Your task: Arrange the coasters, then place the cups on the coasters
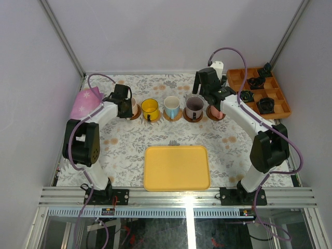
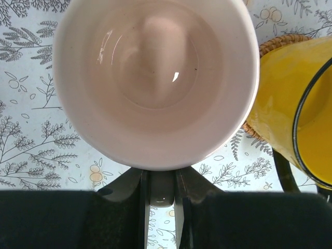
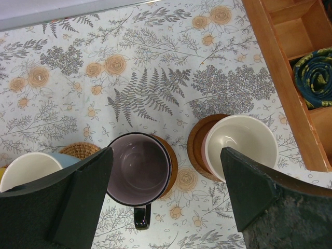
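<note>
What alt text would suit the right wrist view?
Open right gripper hangs over a purple-grey cup on a brown coaster; a cream-pink cup on a second coaster stands to its right, beside an orange compartment box.

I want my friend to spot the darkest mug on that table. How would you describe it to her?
Find the flat yellow tray at the front of the table; beyond it runs a row of five cups. Take the fourth from the left, the purple-grey cup, between the light blue cup and the pink end cup. Only it is dark purplish inside; its neighbours are pale.
</note>
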Available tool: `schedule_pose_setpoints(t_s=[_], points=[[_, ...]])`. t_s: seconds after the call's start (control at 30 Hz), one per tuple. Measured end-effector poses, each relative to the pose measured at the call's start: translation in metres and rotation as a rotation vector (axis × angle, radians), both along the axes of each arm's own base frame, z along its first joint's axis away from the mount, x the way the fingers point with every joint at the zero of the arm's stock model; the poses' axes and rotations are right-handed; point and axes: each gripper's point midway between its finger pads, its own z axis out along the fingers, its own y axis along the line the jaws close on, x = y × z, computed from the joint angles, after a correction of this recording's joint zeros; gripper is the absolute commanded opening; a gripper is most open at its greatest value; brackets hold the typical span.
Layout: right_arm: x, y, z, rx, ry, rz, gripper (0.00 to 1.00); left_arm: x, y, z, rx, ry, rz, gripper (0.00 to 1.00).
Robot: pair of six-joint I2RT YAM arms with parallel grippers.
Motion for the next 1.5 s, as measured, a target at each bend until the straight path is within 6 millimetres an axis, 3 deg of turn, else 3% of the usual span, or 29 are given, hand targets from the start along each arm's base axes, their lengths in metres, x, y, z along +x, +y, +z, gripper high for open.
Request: schedule_pose_setpoints(t_s=[0.77, 1.07, 1.4, 1.5], points=[[-0.004, 0.004, -0.007, 0.020, 0.031, 0.012, 0.92, -0.003, 0.000, -0.004, -0.018, -0.018, 0.013, 0.00], [-0.004, 0.009, -0.024, 0.022, 0.075, 0.027, 0.92, -0.013, 0.001, -0.004, -0.036, -0.023, 0.026, 0.00], [-0.004, 0.011, -0.025, 0.039, 0.078, 0.023, 0.92, -0.014, -0.001, -0.004, -0.048, -0.020, 0.019, 0.00], [-0.004, 0.011, -0.025, 0.043, 0.078, 0.021, 0.92, -0.014, -0.001, -0.004, -0.048, -0.020, 0.019, 0.13]])
